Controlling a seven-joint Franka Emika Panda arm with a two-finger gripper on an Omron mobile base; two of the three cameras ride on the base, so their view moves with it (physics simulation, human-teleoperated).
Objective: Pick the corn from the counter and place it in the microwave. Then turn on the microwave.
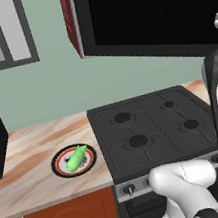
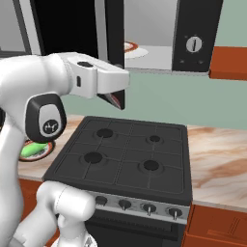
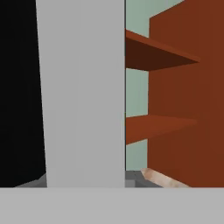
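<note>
Left base view: the corn lies on a plate on the counter, left of the stove. The microwave hangs above, its door swung open.

Right base view: the corn peeks out behind the arm; the microwave cavity stands open.

Hand view: a grey panel and red shelves; whether the pincer is open or holds anything cannot be told.

The corn looks light, stiff and smooth, likely to roll; I would grip it across its thick middle.
</note>
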